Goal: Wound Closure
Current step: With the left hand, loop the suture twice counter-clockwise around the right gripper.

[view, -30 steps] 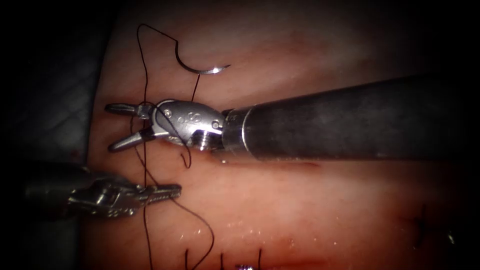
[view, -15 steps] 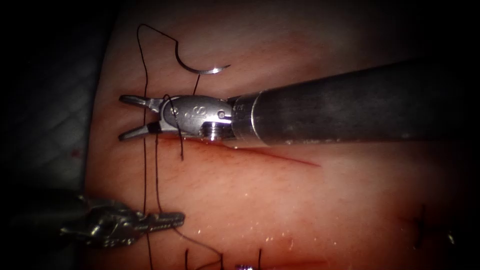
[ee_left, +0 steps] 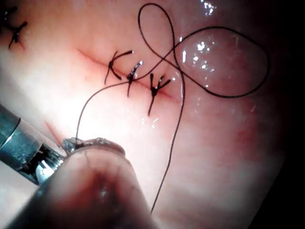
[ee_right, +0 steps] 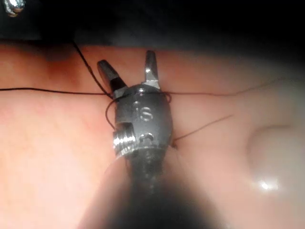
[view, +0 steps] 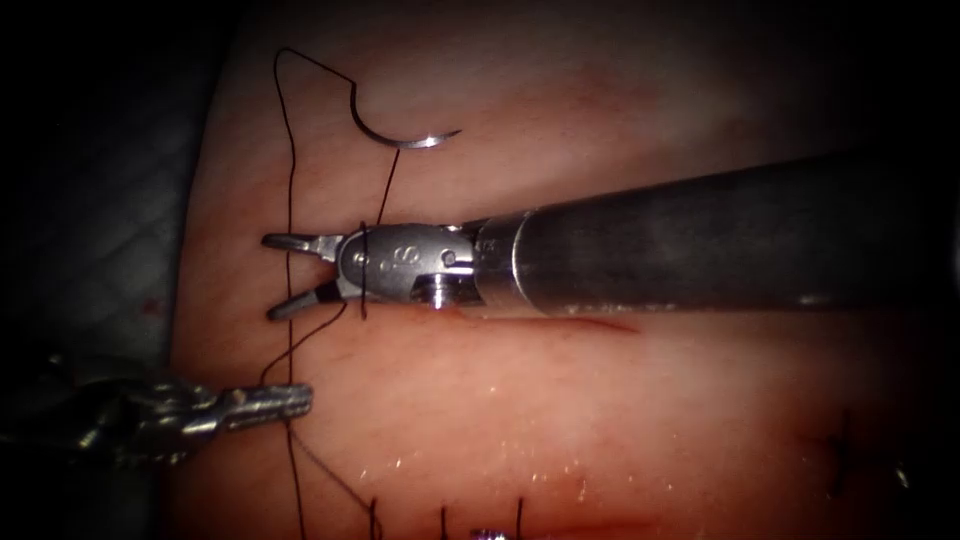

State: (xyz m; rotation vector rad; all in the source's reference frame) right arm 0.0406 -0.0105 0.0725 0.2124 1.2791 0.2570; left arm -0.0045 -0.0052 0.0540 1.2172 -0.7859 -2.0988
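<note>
My right hand (view: 290, 277) is open, holding nothing, thread (view: 364, 270) looped round its wrist. My left hand (view: 285, 400), below it, grips that thread. The needle (view: 405, 135) lies free on the tissue (view: 600, 420) above my right hand, parked clear.

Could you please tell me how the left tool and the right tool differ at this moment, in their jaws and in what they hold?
The right tool has its jaws open and grips nothing, though thread is looped around its body; the left tool has its jaws shut on the thread. The right tool comes in from the endoscope view's right, the left tool from the lower left. Neither holds the needle, which lies free on the tissue above the right tool.
</note>
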